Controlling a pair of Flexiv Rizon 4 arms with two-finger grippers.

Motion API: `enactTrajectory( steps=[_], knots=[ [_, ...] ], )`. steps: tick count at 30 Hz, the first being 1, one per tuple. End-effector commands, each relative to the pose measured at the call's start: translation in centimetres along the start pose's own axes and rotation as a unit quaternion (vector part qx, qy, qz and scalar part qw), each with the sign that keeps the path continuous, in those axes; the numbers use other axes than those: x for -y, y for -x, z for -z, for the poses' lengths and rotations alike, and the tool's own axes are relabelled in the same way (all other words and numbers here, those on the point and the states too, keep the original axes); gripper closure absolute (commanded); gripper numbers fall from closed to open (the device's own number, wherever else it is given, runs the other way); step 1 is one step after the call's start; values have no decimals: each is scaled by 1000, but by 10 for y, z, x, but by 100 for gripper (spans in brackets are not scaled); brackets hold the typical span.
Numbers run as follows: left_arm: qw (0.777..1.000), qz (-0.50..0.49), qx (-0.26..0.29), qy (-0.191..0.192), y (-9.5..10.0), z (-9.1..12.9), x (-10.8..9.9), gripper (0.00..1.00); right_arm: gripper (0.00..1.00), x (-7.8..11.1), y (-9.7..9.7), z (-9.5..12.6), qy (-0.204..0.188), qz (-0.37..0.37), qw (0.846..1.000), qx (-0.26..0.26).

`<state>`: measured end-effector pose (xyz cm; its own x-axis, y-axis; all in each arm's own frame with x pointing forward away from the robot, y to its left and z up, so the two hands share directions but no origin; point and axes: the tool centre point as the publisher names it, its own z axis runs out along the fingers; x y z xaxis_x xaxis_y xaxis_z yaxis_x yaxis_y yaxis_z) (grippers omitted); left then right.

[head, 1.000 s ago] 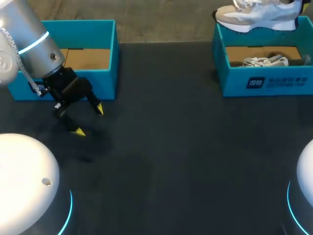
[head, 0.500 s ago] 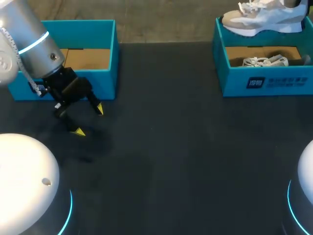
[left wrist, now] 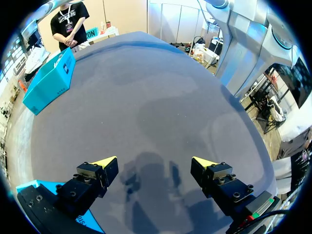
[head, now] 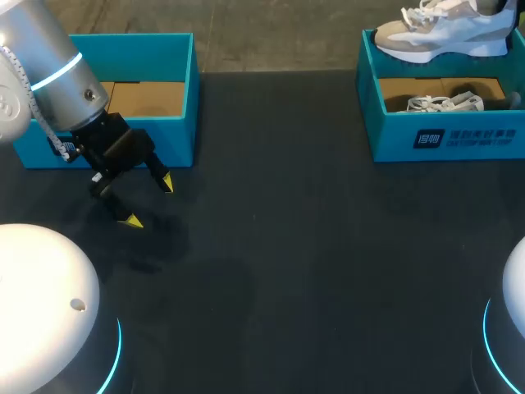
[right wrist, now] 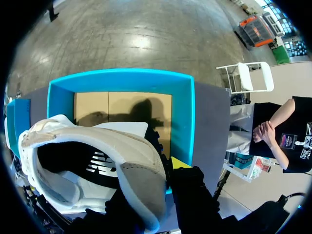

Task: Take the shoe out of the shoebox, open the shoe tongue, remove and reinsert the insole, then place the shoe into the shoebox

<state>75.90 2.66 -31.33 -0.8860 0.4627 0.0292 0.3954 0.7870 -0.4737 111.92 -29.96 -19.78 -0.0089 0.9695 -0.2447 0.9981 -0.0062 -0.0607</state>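
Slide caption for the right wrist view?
Right gripper holds a white-and-beige sneaker by its heel above the open teal cardboard shoebox.

Light: even, from overhead | shadows: soft, beneath my left gripper (head: 148, 202) on the black table (head: 328, 271); darker one on shoebox (right wrist: 191, 117) floor

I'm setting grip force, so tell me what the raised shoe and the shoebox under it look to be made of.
Shoe: seemingly soft, matte fabric or suede-like panels in white and beige, with a smoother white sole; the exact textile is unclear. Shoebox: cardboard, matte teal on the outside, with a bare brown floor inside.
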Motion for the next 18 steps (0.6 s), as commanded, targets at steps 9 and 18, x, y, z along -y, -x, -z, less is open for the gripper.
enactTrajectory(
  steps=[9,18],
  knots=[
    [1000,0,0,1,-1,0,0,0,100,-34,19,-24,1,14,1000,21],
    [1000,0,0,1,-1,0,0,0,100,-31,14,-39,1,2,1000,6]
  ],
)
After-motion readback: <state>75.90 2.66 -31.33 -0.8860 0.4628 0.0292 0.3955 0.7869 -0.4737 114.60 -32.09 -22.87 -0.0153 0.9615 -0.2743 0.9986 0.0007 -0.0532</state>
